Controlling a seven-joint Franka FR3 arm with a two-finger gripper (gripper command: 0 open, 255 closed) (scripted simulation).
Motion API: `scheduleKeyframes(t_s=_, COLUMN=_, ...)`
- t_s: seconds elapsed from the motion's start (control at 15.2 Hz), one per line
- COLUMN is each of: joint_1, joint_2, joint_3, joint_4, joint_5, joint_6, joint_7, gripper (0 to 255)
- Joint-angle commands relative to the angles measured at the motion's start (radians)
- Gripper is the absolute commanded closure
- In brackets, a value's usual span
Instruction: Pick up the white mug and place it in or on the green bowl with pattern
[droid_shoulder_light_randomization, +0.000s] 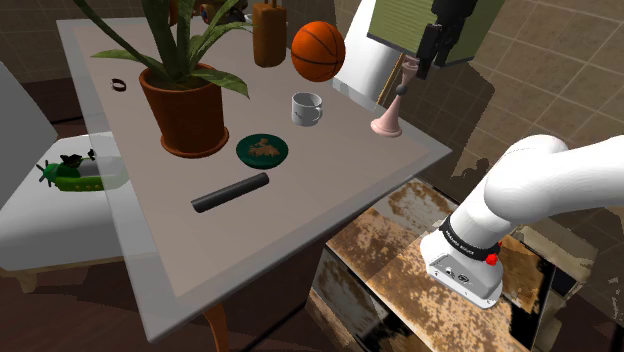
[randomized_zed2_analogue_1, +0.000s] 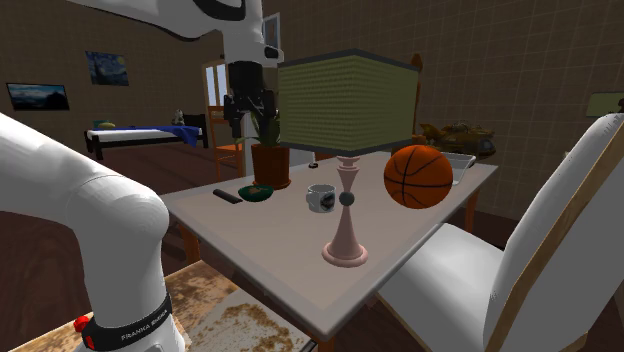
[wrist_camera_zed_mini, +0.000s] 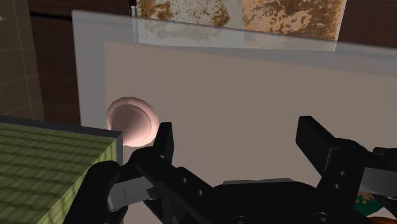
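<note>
You're working in a home, in what looks like a lived-in room. The table (droid_shoulder_light_randomization: 300, 200) carries a lamp (randomized_zed2_analogue_1: 345, 105) with a green shade, a potted plant (droid_shoulder_light_randomization: 185, 100) and a basketball (randomized_zed2_analogue_1: 418, 176). A white padded chair (randomized_zed2_analogue_1: 560, 240) stands just beside the table. Beyond the table, near the far wall, there's a bed (randomized_zed2_analogue_1: 140, 133) with a blue cover and a framed picture (randomized_zed2_analogue_1: 105, 68) hanging above it.

mug (droid_shoulder_light_randomization: 307, 108) glossy | table (droid_shoulder_light_randomization: 320, 190) smooth matt | lampshade (randomized_zed2_analogue_1: 345, 100) ribbed weave | stand (droid_shoulder_light_randomization: 390, 250) rusted, rough
</note>
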Motion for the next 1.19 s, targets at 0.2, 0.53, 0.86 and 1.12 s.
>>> scheduleKeyframes(t_s=0.2, joint_1=0.006, joint_2=0.092, joint_3=0.008, joint_4=0.001, joint_5=0.010, joint_6=0.092, joint_7=0.017, gripper=0)
scheduleKeyframes(t_s=0.53, joint_1=0.014, joint_2=0.261, joint_3=0.022, joint_4=0.030, joint_5=0.022, joint_6=0.232, joint_7=0.041, gripper=0)
scheduleKeyframes(t_s=0.86, joint_1=0.020, joint_2=0.442, joint_3=0.035, joint_4=0.094, joint_5=0.029, joint_6=0.351, joint_7=0.063, gripper=0)
scheduleKeyframes(t_s=1.12, joint_1=0.025, joint_2=0.592, joint_3=0.045, joint_4=0.168, joint_5=0.030, joint_6=0.427, joint_7=0.080, gripper=0)
